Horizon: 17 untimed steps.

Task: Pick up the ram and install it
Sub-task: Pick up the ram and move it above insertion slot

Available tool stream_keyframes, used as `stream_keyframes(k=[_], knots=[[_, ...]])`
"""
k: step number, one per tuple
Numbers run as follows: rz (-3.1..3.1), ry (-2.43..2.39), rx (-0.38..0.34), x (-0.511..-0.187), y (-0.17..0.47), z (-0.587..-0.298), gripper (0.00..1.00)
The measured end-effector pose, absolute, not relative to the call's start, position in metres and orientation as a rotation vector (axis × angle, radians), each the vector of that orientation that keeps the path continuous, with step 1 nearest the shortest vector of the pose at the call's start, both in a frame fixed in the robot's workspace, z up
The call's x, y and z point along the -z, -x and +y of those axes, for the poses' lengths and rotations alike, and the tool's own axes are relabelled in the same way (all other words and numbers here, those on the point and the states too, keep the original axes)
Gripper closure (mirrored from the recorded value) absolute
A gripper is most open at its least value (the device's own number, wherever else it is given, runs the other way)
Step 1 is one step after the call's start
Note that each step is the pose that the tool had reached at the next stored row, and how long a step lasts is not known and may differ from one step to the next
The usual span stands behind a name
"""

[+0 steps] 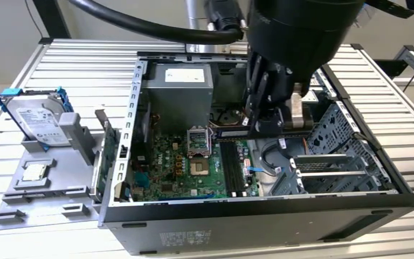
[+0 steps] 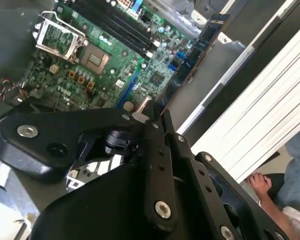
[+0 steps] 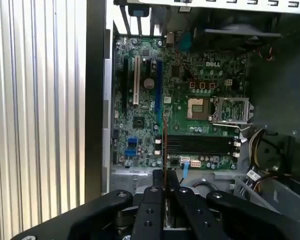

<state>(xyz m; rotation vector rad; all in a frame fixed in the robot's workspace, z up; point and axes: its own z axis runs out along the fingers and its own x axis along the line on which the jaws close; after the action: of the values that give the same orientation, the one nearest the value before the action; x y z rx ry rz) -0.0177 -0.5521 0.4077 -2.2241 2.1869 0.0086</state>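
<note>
While I watch from afar, the open computer case [image 1: 264, 221] sits on the slatted table [image 1: 70, 59], its motherboard [image 1: 192, 178] exposed. My gripper [image 3: 164, 177] hangs inside, fingers pinched narrow on the ram [image 3: 164, 142], near the black memory slots [image 3: 200, 145].

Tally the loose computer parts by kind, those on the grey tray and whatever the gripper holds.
Hard drive: 1
Chip: 1
Upright card: 1
Ram, held in the gripper: 1
Total: 4
</note>
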Motion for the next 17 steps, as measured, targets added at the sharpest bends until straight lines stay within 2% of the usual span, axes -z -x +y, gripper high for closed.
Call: stream_keyframes(k=[4, 10, 17], knots=[[2.188, 2.223, -0.009, -0.407, -0.007, -0.552, 1.00], [2.188, 2.222, -0.009, -0.407, -0.007, -0.551, 1.00], [2.190, 2.221, -0.009, -0.407, -0.007, -0.531, 1.00]])
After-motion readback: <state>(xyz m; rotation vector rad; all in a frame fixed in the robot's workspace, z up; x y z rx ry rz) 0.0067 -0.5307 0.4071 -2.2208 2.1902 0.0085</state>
